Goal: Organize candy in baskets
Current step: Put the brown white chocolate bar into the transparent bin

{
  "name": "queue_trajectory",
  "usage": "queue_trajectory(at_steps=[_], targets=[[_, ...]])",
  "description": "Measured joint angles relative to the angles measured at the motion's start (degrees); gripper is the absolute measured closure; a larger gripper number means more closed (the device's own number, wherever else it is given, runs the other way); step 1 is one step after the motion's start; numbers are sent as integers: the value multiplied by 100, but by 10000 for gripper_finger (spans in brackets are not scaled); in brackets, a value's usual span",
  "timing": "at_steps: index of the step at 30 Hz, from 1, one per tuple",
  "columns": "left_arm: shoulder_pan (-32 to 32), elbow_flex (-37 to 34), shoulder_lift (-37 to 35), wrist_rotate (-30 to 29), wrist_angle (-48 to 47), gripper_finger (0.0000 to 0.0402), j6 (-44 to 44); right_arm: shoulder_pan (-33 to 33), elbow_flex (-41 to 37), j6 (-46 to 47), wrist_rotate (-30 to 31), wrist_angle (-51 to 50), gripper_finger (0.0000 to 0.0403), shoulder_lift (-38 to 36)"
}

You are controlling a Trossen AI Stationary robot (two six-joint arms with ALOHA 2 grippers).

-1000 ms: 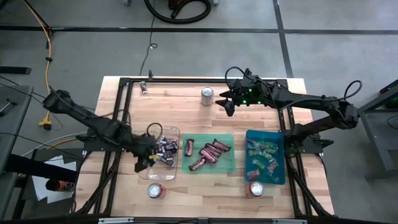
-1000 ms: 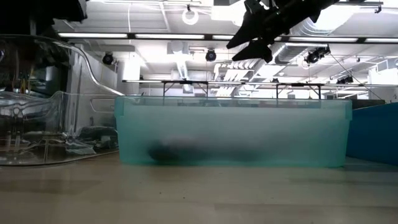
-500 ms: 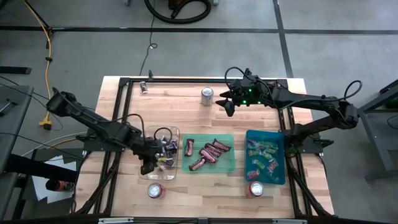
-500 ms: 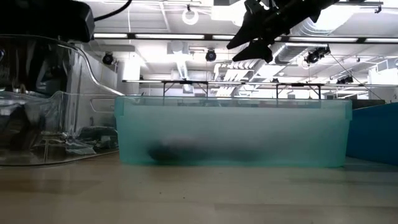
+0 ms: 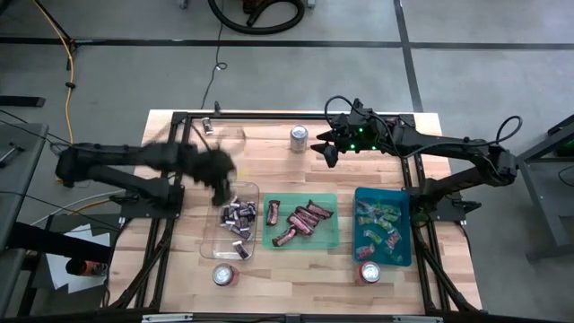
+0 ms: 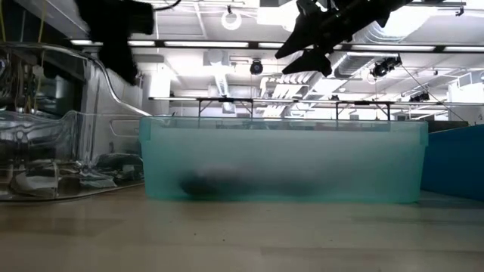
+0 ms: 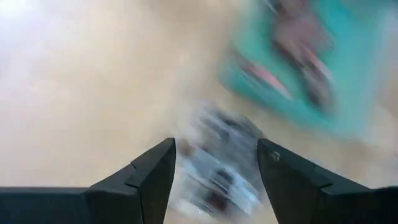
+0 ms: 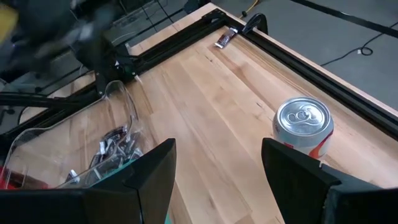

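Note:
Three baskets stand in a row near the front. The clear basket (image 5: 235, 220) holds dark and silver candy (image 5: 239, 215). Maroon candy (image 5: 300, 220) lies in the green basket (image 5: 325, 235), and green and pink candy (image 5: 377, 224) in the teal basket (image 5: 401, 242). One loose candy (image 5: 207, 126) lies at the far left of the table. My left gripper (image 5: 220, 178) is open and blurred, up over the clear basket's far end (image 7: 217, 174), with nothing between its fingers. My right gripper (image 5: 327, 148) hangs open above the far middle of the table.
A drink can (image 5: 299, 137) stands at the far middle, just in front of my right gripper (image 8: 217, 146). Two more cans (image 5: 224, 274) (image 5: 369, 272) stand near the front edge. A black metal frame (image 5: 269, 115) runs around the tabletop. Bare wood lies between the baskets and the far edge.
My left gripper has risen out of the near left part of the clear basket and swung fast toward the table's far edge, ending above the basket's far end. The right arm has kept still.

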Motion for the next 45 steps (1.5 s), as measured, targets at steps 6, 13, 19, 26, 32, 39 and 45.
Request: queue_trajectory(at_steps=[6, 13, 19, 26, 32, 39, 45], targets=[[2594, 586, 270, -1506, 564, 191, 690, 0, 0, 456, 2, -2, 171, 0], [4983, 556, 1538, -1313, 1003, 199, 408, 0, 0, 752, 51, -1, 171, 0], [5598, 558, 2825, -880, 1492, 200, -239, 0, 0, 919, 72, -1, 171, 0], [5806, 593, 3568, -1454, 1654, 202, -1530, 0, 0, 1036, 87, -2, 171, 0], [5784, 576, 3740, -1569, 1754, 220, -2388, 0, 0, 1028, 87, -12, 171, 2], [5580, 580, 3876, -1950, 1752, 254, -2447, 0, 0, 1005, 87, -104, 171, 2], [5261, 595, 4111, -2640, 1789, 275, -2741, 0, 0, 1032, 87, -135, 171, 2]])
